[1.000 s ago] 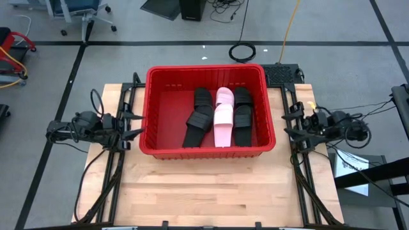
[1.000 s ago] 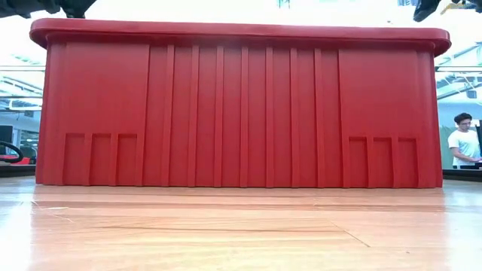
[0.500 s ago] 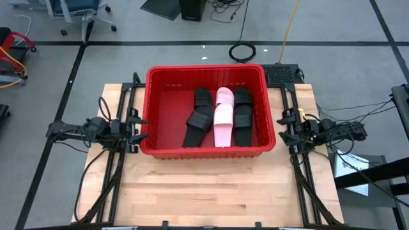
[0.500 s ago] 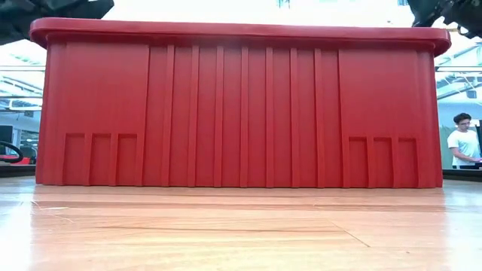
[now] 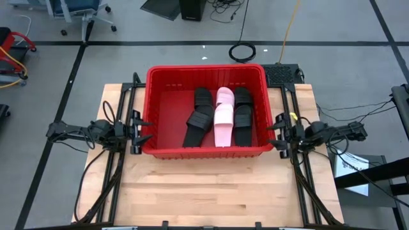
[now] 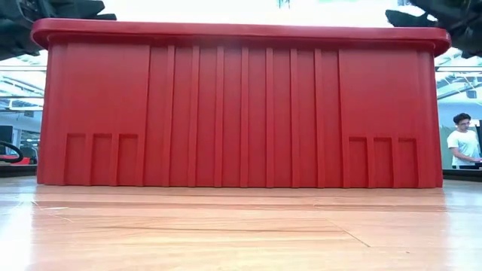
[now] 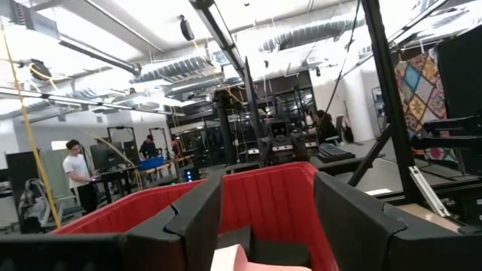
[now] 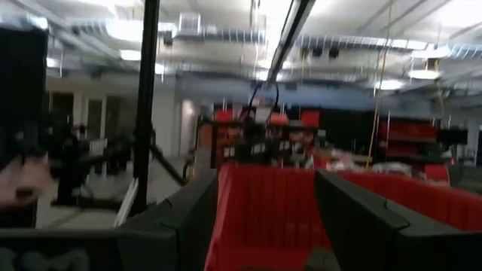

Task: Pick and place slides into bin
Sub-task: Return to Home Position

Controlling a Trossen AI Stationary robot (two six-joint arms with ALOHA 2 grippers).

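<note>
The red bin stands on the table's far half. Several slides lie side by side on its floor: black ones at left, two pink ones in the middle, and black ones at right. My left gripper is open and empty just outside the bin's left wall, at rim height, and points into the bin. My right gripper is open and empty just outside the right wall, and also faces the bin. The low view shows only the bin's near wall.
Bare wooden table lies between the bin and the near edge. Black frame rails run along both table sides. A person stands in the room far behind the table. Cables and a chair lie on the floor beyond.
Both grippers have moved in toward the bin. The left one went toward the table's right edge and the right one toward its left edge. Both now sit close beside the bin's side walls. The slides and the bin have stayed still.
</note>
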